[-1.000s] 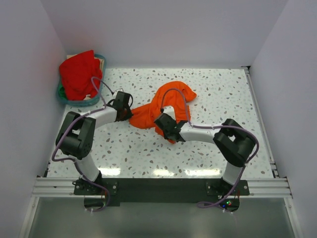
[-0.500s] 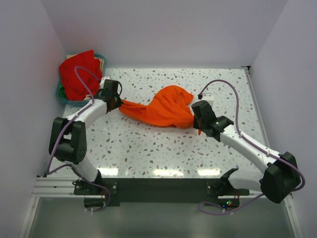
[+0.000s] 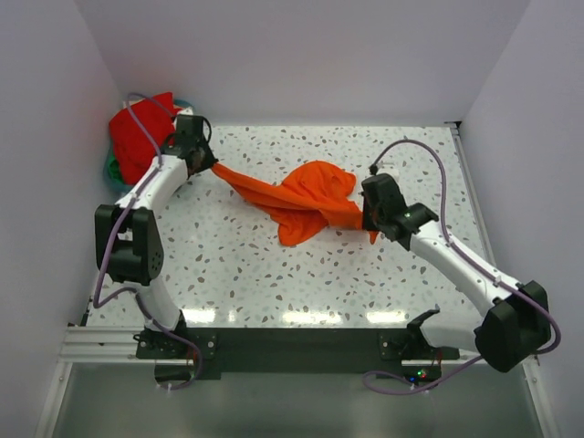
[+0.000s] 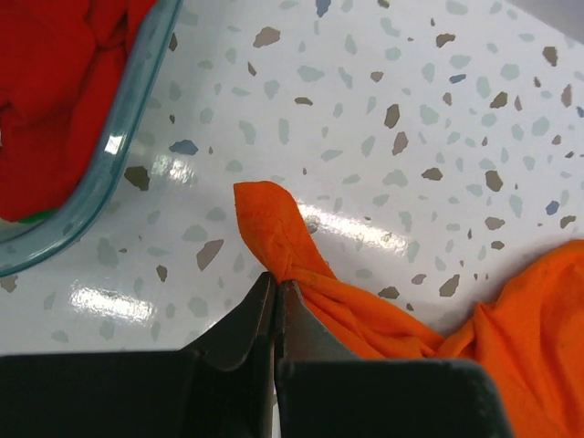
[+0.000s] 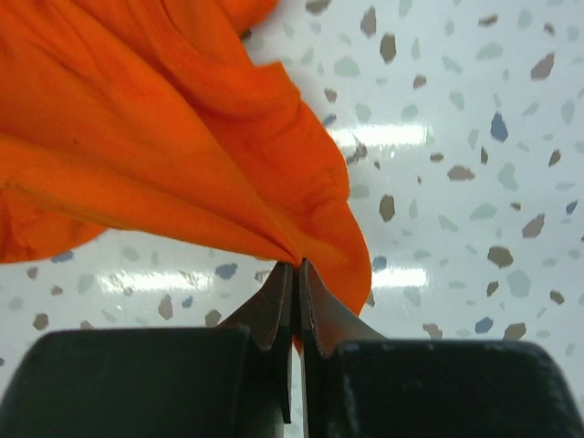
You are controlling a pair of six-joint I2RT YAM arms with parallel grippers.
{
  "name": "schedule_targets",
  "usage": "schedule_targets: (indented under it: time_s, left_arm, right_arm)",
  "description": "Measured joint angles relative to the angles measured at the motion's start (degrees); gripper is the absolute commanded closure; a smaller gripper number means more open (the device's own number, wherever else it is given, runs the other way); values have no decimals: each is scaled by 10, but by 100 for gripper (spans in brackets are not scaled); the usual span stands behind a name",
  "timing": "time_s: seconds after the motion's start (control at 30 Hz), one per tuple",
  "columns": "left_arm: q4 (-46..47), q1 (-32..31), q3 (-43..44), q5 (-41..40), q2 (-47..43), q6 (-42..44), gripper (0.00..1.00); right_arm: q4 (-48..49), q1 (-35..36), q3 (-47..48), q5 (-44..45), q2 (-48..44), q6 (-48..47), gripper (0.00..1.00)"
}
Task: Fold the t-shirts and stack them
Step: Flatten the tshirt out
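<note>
The orange t-shirt (image 3: 306, 203) hangs stretched over the middle of the table between my two grippers. My left gripper (image 3: 208, 166) is shut on its far-left end, a twisted tip of orange cloth (image 4: 274, 239). At the shirt's right edge my right gripper (image 3: 367, 219) is shut on a bunched fold (image 5: 301, 228). In the wrist views both pairs of jaws are pressed together with cloth (image 4: 356, 315) coming out at the tips. The red t-shirt (image 3: 137, 137) lies crumpled in the basket at the far left, partly behind my left arm; the red t-shirt (image 4: 64, 82) also shows in the left wrist view.
The blue-green plastic basket (image 3: 111, 172) sits in the far-left corner against the wall, its rim (image 4: 119, 146) close to my left gripper. White walls close in the speckled table (image 3: 274, 274) on three sides. A metal rail (image 3: 292, 345) runs along the near edge.
Both grippers have swung apart with the orange t-shirt, the left toward the basket, the right out to the right. The bunched shirt is now pulled out into a long band.
</note>
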Motion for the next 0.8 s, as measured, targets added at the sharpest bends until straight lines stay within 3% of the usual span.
schedule_targets:
  time_s: [0.17, 0.37, 0.53, 0.67, 0.8]
  left_arm:
    - [-24, 0, 87, 15, 1, 7, 100]
    - [-22, 4, 314, 39, 60, 11, 100]
    - [-7, 13, 490, 67, 118, 1, 100]
    - [31, 27, 501, 83, 95, -3, 100]
    - [67, 46, 411, 92, 15, -3, 100]
  right_arm:
    - [-19, -32, 151, -9, 70, -21, 100]
    - [-12, -110, 425, -25, 210, -40, 100]
    - [-20, -136, 682, -24, 310, -69, 100]
    - [-6, -135, 765, -17, 301, -104, 100]
    - [27, -133, 695, -17, 212, -122, 100]
